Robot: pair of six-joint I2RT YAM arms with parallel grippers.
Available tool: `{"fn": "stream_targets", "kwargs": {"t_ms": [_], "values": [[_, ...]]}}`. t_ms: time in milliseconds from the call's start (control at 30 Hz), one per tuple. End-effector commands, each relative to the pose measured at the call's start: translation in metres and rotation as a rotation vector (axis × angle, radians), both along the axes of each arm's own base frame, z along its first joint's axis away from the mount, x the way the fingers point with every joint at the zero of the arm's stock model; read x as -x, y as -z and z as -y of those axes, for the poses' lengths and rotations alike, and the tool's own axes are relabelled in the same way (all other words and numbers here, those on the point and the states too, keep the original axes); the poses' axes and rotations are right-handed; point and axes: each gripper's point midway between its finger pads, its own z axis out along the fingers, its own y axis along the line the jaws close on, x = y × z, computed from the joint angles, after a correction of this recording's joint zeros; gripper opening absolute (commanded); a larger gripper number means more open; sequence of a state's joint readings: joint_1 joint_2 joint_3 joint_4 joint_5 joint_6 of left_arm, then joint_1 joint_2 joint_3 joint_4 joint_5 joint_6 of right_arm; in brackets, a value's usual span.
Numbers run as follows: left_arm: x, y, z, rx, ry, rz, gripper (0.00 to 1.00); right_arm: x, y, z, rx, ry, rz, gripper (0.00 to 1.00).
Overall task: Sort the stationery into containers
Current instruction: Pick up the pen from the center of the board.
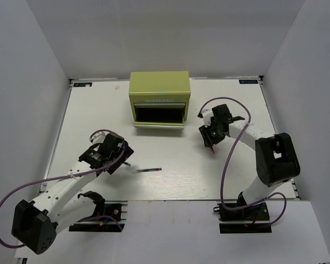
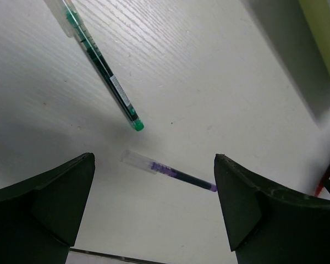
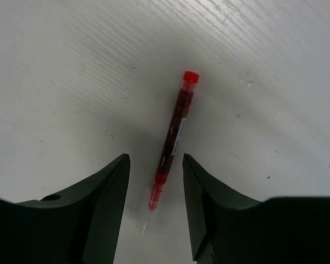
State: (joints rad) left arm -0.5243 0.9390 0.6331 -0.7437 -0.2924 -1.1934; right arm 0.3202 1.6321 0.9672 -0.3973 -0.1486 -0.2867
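The yellow-green chest (image 1: 159,91) stands at the back middle with its lower drawer (image 1: 158,115) pulled open. My right gripper (image 1: 211,137) (image 3: 155,160) is open and low over the table, right of the chest. Its jaws straddle the red pen (image 3: 174,137) without touching it; the pen's tip shows in the top view (image 1: 213,149). My left gripper (image 1: 114,153) (image 2: 154,165) is open above the table. A dark pen with purple ends (image 2: 170,171) (image 1: 149,170) lies just ahead of it, and the black pen with green tip (image 2: 102,69) lies farther off. The pouch and capped markers are out of view.
White walls enclose the table (image 1: 236,181) on the left, back and right. The chest's side (image 2: 319,49) shows at the top right of the left wrist view, and the red pen (image 2: 325,175) at its right edge.
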Motion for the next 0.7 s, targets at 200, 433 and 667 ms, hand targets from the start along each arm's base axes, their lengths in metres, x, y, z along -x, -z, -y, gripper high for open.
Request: {"fn": "stream_targets", "kwargs": {"t_ms": [200, 433, 667], "values": [[-0.003, -0.006, -0.006, -0.021, -0.025, -0.001, 1.0, -0.014, 0.013, 0.011, 0.052, 0.053, -0.018, 0.5], [-0.004, 0.001, -0.002, -0.019, -0.015, -0.029, 1.0, -0.005, 0.026, 0.012, 0.061, 0.019, -0.066, 0.2], [-0.003, 0.019, 0.006, -0.027, 0.005, -0.116, 1.0, 0.004, 0.004, -0.01, -0.024, -0.23, -0.035, 0.0]]}}
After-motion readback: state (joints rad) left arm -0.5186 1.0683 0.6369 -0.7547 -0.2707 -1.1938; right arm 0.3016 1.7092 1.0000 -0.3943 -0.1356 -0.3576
